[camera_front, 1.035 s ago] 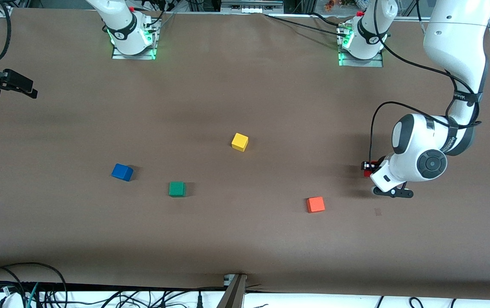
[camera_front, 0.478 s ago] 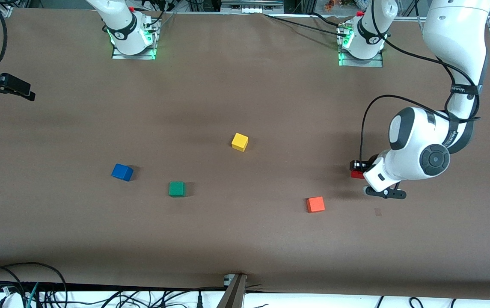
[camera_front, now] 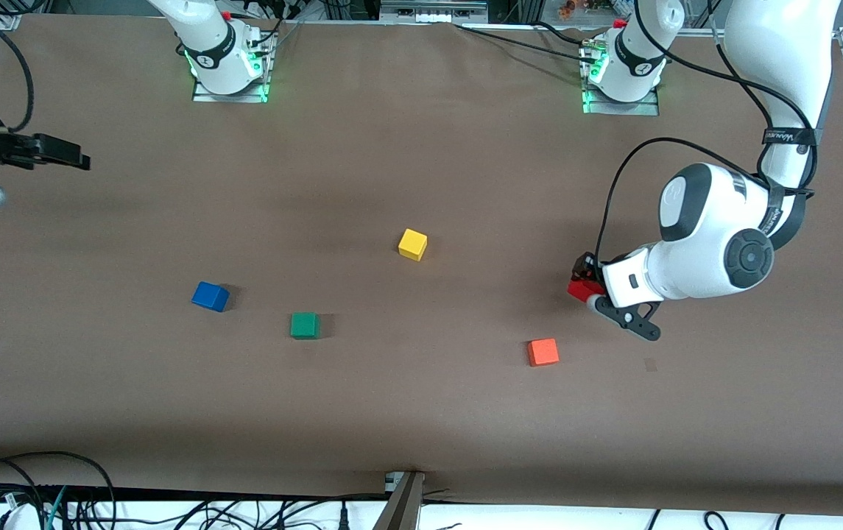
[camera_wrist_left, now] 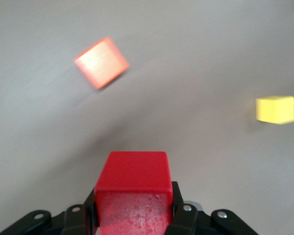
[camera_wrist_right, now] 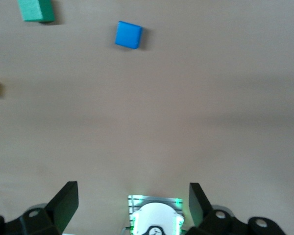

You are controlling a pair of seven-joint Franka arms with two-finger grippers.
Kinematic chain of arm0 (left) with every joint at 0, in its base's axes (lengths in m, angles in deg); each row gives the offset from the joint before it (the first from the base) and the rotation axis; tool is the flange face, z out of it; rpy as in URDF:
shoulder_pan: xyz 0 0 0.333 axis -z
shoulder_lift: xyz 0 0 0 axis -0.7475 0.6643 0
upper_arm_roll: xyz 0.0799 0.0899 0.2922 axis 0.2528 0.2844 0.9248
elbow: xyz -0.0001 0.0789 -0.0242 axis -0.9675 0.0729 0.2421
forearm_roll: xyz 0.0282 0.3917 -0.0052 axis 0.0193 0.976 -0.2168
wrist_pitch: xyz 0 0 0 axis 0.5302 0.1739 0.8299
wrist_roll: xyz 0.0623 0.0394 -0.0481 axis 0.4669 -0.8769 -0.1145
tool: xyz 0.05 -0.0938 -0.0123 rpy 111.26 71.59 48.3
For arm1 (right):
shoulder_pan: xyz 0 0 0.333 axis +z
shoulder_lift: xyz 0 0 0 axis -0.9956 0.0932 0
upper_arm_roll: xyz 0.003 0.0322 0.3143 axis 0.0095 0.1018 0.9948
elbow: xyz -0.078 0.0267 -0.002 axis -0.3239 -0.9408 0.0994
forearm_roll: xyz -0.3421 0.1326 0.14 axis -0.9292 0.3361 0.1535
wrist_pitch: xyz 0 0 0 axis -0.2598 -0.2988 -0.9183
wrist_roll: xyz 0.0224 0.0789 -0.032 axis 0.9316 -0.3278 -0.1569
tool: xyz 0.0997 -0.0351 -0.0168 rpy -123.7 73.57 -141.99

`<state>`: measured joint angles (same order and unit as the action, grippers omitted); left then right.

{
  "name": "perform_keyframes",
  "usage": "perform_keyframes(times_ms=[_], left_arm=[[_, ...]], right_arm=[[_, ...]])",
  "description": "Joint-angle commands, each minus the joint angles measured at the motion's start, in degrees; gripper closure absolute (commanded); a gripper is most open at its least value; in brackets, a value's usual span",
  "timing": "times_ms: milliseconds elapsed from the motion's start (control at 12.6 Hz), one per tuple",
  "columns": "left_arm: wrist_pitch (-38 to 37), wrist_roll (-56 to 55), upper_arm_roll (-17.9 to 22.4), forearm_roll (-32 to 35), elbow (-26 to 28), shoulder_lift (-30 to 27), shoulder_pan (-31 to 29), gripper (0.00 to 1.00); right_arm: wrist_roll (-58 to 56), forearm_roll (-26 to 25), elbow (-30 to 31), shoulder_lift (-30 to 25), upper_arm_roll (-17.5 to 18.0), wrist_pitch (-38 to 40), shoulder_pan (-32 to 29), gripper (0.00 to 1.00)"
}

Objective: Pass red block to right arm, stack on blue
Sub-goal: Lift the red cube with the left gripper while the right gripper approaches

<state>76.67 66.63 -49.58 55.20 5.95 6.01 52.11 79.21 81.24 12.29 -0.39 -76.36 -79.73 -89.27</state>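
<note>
Change: my left hand (camera_front: 589, 293) has lifted off the desk (camera_front: 421, 412) and swung toward the middle.
Left hand: closed tight on the red block (camera_wrist_left: 132, 183), up over the desk.
Right hand: my right hand (camera_front: 60, 153) is wide open, holds nothing, and has moved in a little.
Blue block (camera_front: 210, 296): sits near the right arm's end.
Meaning: I think the pass comes soon.

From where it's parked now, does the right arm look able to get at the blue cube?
Probably yes. The right gripper hangs open at its end of the table, and the blue cube sits alone on bare table, apart from the green cube, with nothing between them.
</note>
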Motion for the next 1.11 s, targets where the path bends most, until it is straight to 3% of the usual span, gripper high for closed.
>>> perform_keyframes(times_ms=[0,239,398,876,1035], left_arm=[[-1.25,11.1,-0.29,-8.87,-1.78,0.8,0.21,1.0],[-1.43,20.66,-5.63,-15.46,-3.97,1.06,-0.13,1.0],[-1.08,24.81,-7.23,-24.5,-3.8,1.41,0.74,1.0],[-0.11,56.17,-9.78,-47.28,-4.86,6.07,3.28,1.0],[-0.02,65.03,-9.78,-56.58,-4.86,6.16,5.13,1.0]], right_arm=[[-0.46,8.64,-1.77,4.17,0.21,1.51,-0.83,0.0],[-0.02,26.29,-1.77,9.88,0.29,-2.5,-0.22,0.0],[-0.02,32.38,-1.6,12.87,0.82,-5.94,0.31,0.0],[1.39,60.67,5.94,15.79,0.91,-14.46,6.02,0.0],[-0.01,65.62,7.36,15.79,1.87,-16.84,7.34,0.0]])
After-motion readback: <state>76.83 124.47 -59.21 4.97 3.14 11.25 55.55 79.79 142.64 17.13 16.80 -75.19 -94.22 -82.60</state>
